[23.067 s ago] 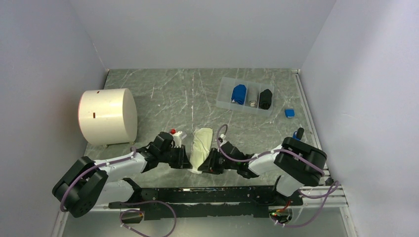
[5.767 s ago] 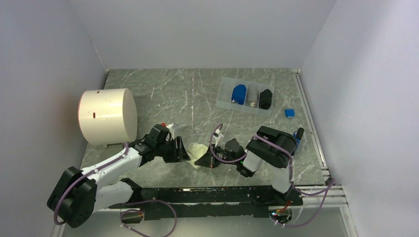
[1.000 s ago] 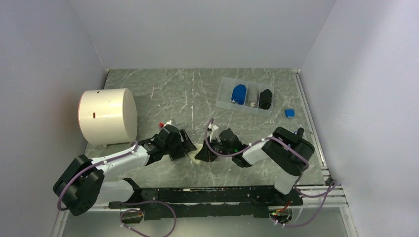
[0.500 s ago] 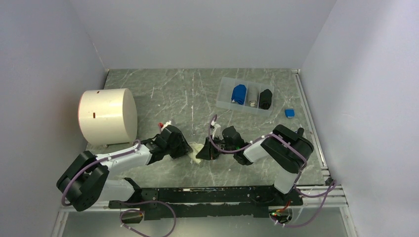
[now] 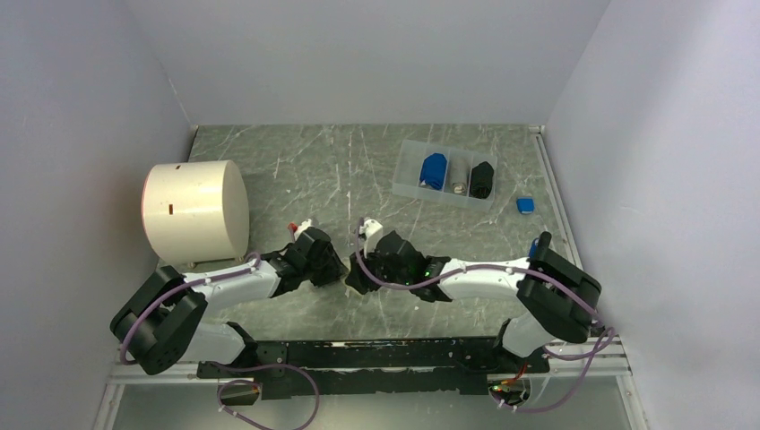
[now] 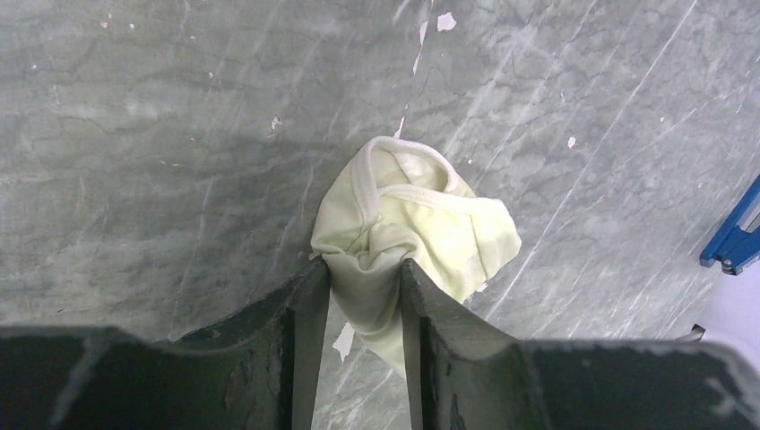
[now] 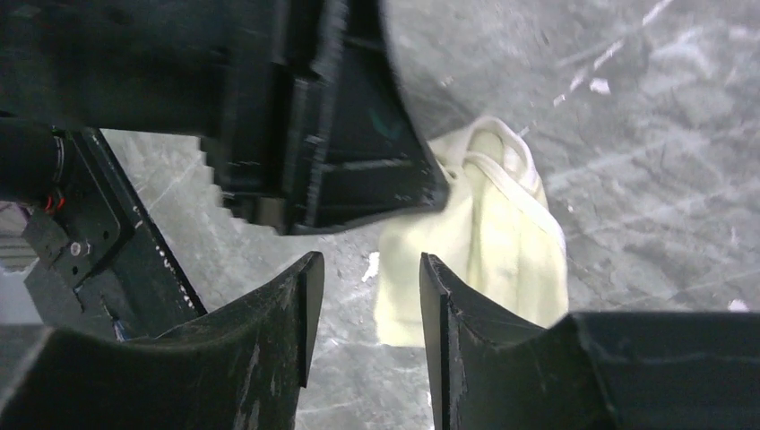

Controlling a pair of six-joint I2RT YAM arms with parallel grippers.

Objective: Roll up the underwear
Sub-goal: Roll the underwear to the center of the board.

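**Swung leftward onto the cream underwear (image 6: 421, 224)**

Brought right gripper (image 7: 366, 264) across, close against left gripper (image 6: 363, 269); part open, gripping nothing. Pinching the garment from the left, wadded on table (image 6: 134, 134) centre-front. Looks crumpled rather than rolled; probably needs tightening.

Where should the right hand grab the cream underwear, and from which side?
Probably the loose banded end of the cream underwear, approached from the side opposite the left hand, which pinches the bunched end. The right hand is open and empty.
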